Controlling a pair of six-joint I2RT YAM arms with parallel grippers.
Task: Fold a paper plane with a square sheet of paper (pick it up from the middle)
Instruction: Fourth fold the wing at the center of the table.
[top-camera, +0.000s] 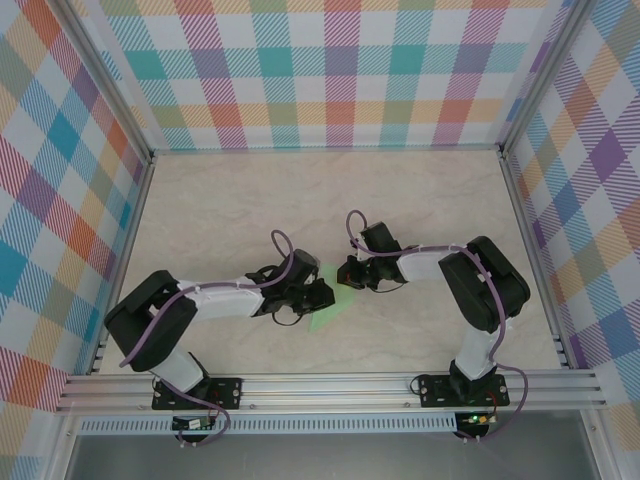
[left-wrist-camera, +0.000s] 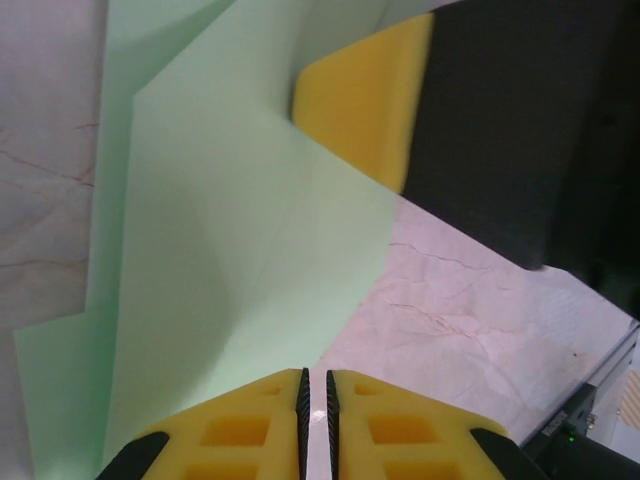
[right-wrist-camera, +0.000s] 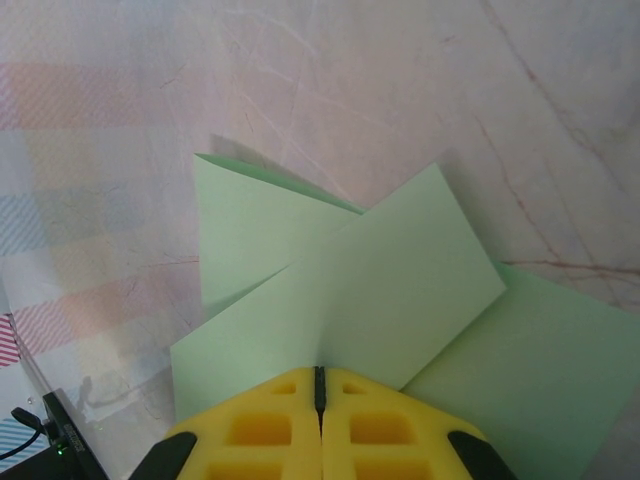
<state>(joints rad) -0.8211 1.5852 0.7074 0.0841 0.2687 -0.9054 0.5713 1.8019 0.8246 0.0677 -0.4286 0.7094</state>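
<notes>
Likely light and floppy, the creased square sheet of paper (right-wrist-camera: 400, 270) at frame centre suits pinches along its folds; only the right gripper (right-wrist-camera: 320, 385) clamps it.

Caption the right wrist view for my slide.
Right hand shut on the folded green paper, its flaps fanned out over the marbled table.
</notes>
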